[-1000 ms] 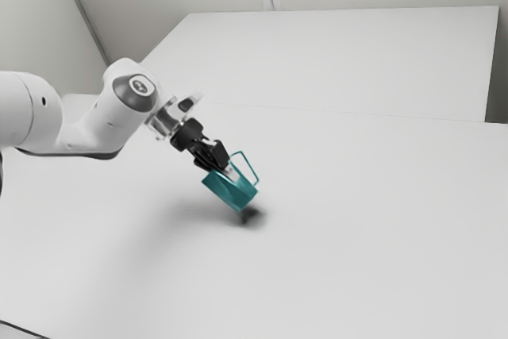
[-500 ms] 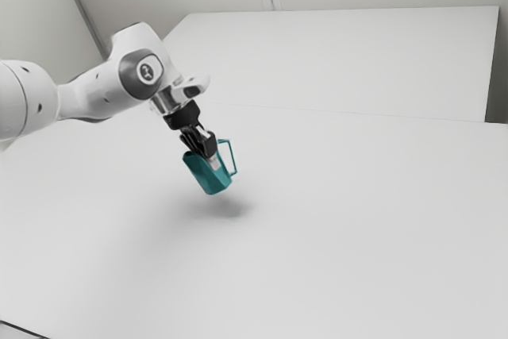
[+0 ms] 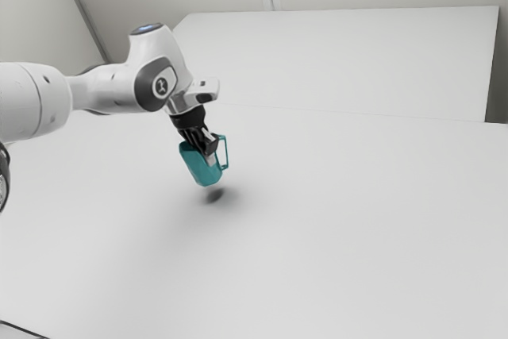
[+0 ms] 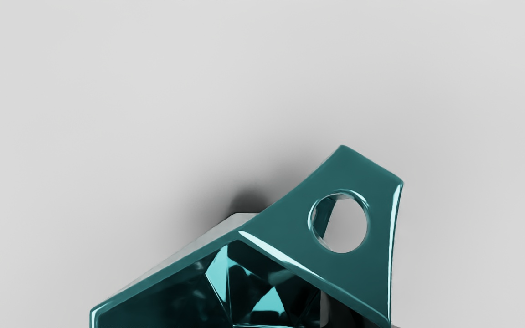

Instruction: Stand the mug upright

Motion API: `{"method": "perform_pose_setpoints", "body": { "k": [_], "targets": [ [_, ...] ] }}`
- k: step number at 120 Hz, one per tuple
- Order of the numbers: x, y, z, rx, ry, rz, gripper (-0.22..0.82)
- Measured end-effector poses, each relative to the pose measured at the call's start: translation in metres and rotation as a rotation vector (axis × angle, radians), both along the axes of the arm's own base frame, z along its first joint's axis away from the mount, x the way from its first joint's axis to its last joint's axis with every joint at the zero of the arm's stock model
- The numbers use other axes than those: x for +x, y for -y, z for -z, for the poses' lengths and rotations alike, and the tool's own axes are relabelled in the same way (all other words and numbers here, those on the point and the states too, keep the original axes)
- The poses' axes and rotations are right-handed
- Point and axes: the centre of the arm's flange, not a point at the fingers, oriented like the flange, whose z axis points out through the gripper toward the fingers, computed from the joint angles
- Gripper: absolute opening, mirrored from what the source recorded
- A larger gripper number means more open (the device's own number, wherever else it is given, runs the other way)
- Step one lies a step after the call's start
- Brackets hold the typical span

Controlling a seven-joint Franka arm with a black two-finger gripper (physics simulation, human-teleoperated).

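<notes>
— Above the table (image 3: 357, 220), mug (image 3: 197, 169) status?
— Tilted, gripper (image 3: 208, 153) clamped on its wall. Handle (image 4: 349, 171) blocks part of the table in wrist view.
— Around it?
— Shadow (image 3: 213, 195) below, white panel (image 3: 333, 61) beyond.

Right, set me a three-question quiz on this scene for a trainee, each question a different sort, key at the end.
1. True or false: the gripper holds the mug tilted, clear of the table.
2. Multiple choice: in the wrist view, what shape is the hole through the flat top of the handle?
A) square
B) round
C) triangular
3. Fill in the blank: in the exterior view, the handle is on the side of the mug toward that view's ____.

Key: 1 true; 2 B; 3 right.
</notes>
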Motion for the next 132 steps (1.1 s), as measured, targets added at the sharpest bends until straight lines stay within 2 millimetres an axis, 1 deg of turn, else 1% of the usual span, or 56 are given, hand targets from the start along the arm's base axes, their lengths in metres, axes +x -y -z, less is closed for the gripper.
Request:
{"method": "perform_pose_setpoints", "body": {
  "k": [36, 45, 99, 100, 119, 132],
  "targets": [
    [0.007, 0.001, 0.021, 0.013, -0.005, -0.057, -0.16],
    [0.008, 0.003, 0.026, 0.014, -0.007, -0.064, -0.16],
    [0.011, 0.006, 0.043, 0.018, -0.024, -0.105, -0.16],
    [0.011, 0.006, 0.044, 0.018, -0.024, -0.106, -0.16],
    [0.011, 0.006, 0.044, 0.018, -0.025, -0.112, 0.19],
    [0.011, 0.006, 0.044, 0.017, -0.025, -0.115, 0.36]
  ]
}}
